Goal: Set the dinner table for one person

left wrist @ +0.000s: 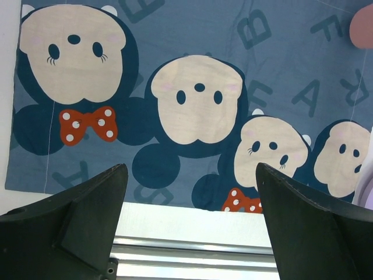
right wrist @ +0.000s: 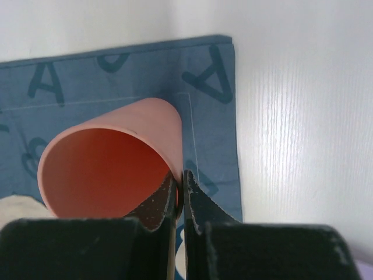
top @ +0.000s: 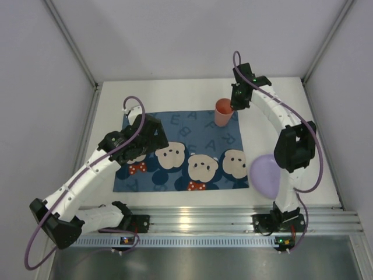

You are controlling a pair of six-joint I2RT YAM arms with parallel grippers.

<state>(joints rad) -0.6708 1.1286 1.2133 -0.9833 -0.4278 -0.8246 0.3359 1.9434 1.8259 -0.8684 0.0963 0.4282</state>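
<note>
1. The mat point(top: 180, 135) is laid on the table point(top: 175, 96); the right hand point(right wrist: 179, 186) pinches the cup point(right wrist: 105, 169) by its rim toward the far right corner.
2. The left hand point(left wrist: 191, 172) gapes wide, empty.
3. The plate point(top: 263, 175), apparently at the right edge, awaits placing.

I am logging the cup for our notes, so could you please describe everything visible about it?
The cup is salmon pink, plastic-looking, handleless, tapering toward its base, open end up and empty. It is over the far right corner of the blue mat. The right gripper pinches its rim wall, one finger inside and one outside. Whether its base rests on the mat cannot be told.
</note>
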